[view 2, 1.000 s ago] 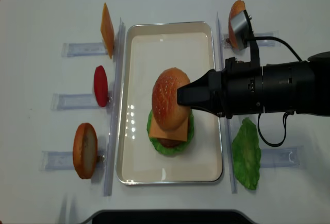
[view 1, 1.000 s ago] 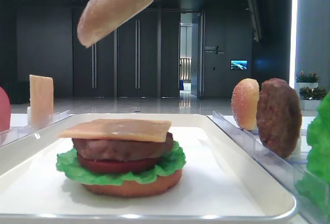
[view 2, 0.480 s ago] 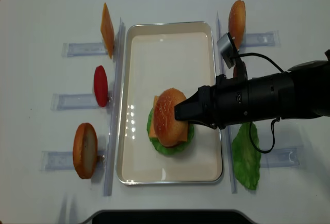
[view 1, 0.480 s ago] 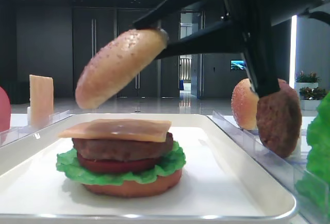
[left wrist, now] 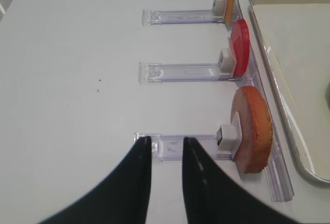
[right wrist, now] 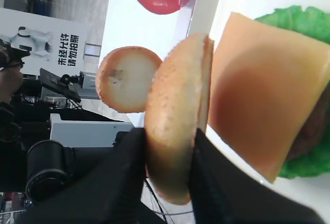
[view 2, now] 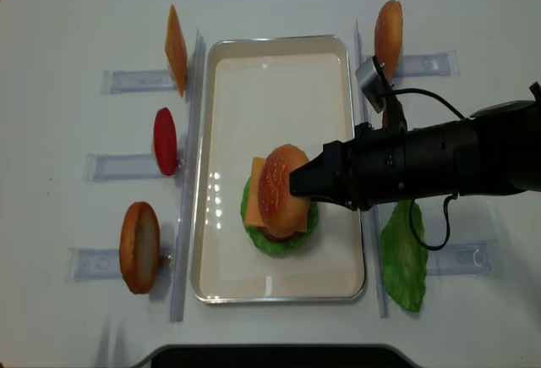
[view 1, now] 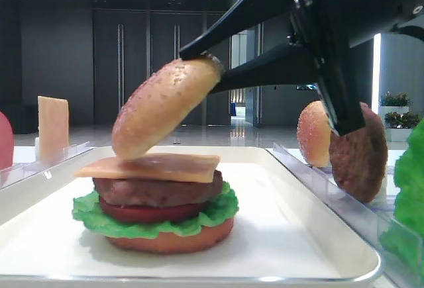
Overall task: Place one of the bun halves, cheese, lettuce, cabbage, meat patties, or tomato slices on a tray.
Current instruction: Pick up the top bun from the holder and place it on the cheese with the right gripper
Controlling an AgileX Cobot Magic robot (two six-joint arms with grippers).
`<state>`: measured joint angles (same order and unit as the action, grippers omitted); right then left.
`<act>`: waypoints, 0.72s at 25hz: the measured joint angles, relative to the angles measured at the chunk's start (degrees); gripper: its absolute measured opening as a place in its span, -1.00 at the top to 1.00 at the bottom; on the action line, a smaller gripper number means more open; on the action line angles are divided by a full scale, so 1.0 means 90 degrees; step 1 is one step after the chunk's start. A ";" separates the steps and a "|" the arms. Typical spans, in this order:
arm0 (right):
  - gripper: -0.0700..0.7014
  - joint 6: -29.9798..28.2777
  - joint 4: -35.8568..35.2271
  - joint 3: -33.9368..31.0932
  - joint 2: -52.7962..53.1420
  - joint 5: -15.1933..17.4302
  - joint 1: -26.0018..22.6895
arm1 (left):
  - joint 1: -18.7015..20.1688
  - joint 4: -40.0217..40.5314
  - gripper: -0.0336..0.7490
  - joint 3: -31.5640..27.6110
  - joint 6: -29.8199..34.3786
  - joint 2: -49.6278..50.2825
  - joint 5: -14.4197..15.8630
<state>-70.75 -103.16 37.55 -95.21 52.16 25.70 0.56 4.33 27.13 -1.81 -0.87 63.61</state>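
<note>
Golden-tan speckled domed toy bun top (view 1: 164, 106) coming lower, tilted, edge reaching pale orange square cheese slice (view 1: 151, 166) | right pincer (right wrist: 167, 157) gripping bun | release pending.

Matte black right arm (view 2: 448, 165), thick round segments, small grey camera block (view 2: 370, 73) on a bracket, thin black cable (view 2: 435, 216) looping beside it, black tapered fingers (right wrist: 129, 167), left fingers (left wrist: 142, 177) equally black, smooth

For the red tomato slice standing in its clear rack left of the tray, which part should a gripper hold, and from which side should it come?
Grip the tomato slice by its upper rim, coming from above, one finger on each flat face. It stands on edge, a white clip holds its lower part in the rack, and the top rim and both side edges are free.
</note>
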 joint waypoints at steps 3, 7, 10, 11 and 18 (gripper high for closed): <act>0.33 0.0000 0.0001 0.0006 0.0000 0.0157 0.0000 | 0.0000 0.0000 0.51 0.0000 0.0000 0.0000 0.0000; 0.34 0.0000 0.0001 0.0056 0.0000 0.0232 0.0000 | 0.0000 0.0000 0.51 0.0000 0.0000 0.0000 0.0000; 0.34 0.0000 -0.0001 0.0071 0.0000 0.0243 0.0000 | 0.0000 0.0000 0.51 0.0000 0.0000 0.0000 0.0000; 0.34 0.0000 -0.0001 0.0071 0.0000 0.0243 0.0000 | 0.0000 0.0000 0.51 0.0000 0.0000 0.0000 0.0000; 0.35 0.0006 -0.0001 0.0071 0.0000 0.0237 0.0000 | 0.0000 0.0000 0.51 0.0000 0.0000 0.0000 0.0000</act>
<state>-70.70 -103.17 38.19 -95.21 54.29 25.70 0.56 4.33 27.13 -1.81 -0.87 63.61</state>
